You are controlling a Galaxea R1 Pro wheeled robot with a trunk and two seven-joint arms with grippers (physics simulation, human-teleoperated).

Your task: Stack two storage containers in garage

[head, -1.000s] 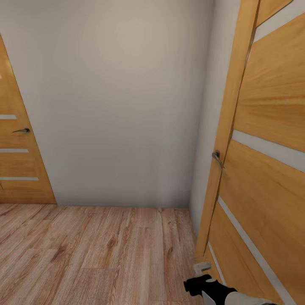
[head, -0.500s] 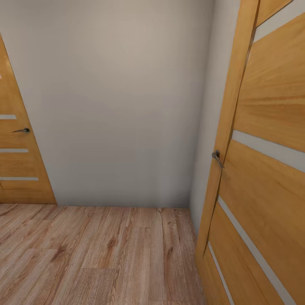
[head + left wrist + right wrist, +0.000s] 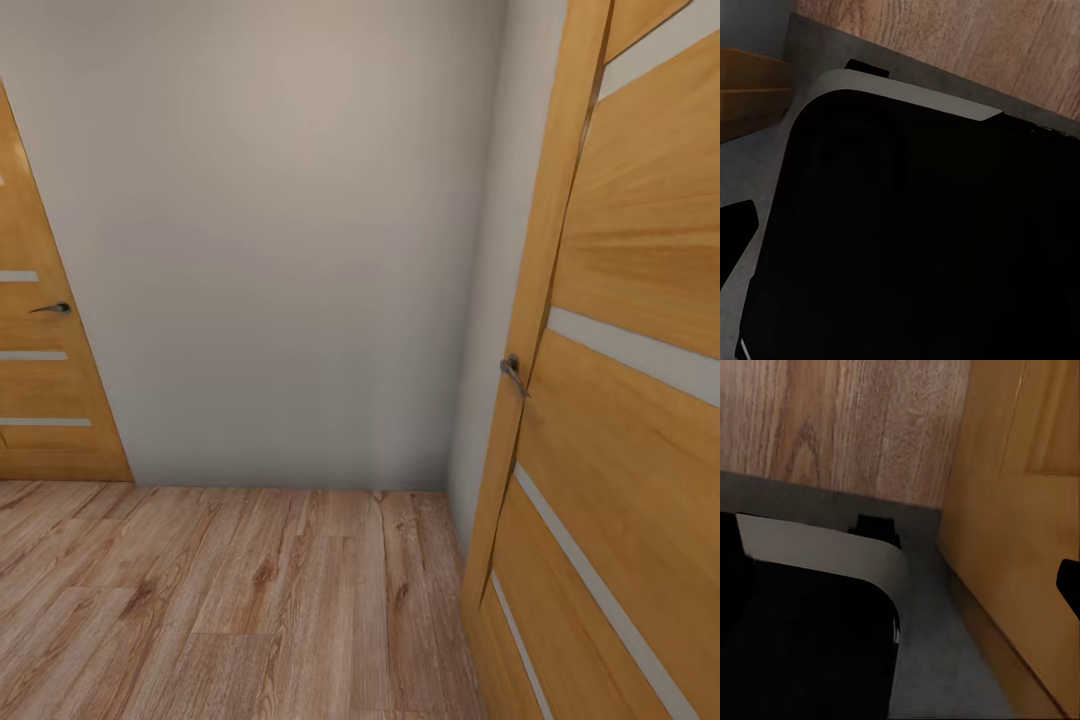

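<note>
The robot faces a plain pale wall (image 3: 270, 240) in a corner with light wood plank floor (image 3: 230, 600). A wooden door (image 3: 625, 400) with a grey handle (image 3: 513, 374) stands close on the right, another door (image 3: 40, 350) at the left. Each wrist camera looks at the robot's black base (image 3: 915, 240); whether the grippers are open, I cannot tell

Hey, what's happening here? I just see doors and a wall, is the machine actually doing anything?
Right now the robot is handling nothing. Its head camera faces a plain grey wall in a corner with light wood plank floor. A wooden door with a handle stands open close on the right, and another wooden door is at the left. The wrist cameras look down at the robot's own dark base beside that floor. No storage container is in sight, so it seems to be between rooms, on its way.
</note>
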